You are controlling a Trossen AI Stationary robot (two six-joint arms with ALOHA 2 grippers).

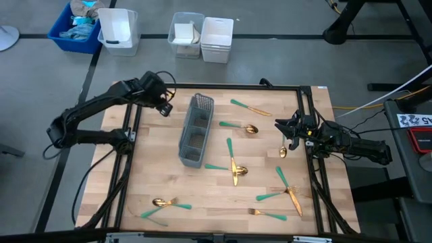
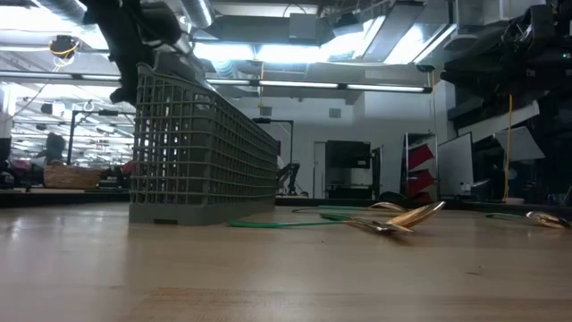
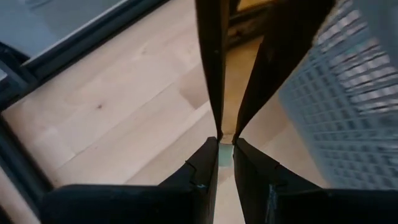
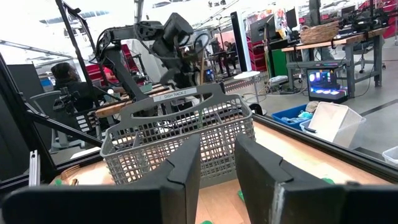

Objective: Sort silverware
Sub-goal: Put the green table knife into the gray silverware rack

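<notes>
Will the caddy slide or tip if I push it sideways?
The caddy is open mesh, so probably light and stiff; it would likely slide on the smooth wood table. It stands tall and narrow, so a high push, where the left gripper hovers, might tip it. Push low.

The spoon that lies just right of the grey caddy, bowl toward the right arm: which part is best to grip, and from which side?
Probably the slim teal handle of the spoon, near its middle, coming straight down with the fingers across it. It lies flat and free of other pieces; the rounded gold bowl would likely slip.
</notes>
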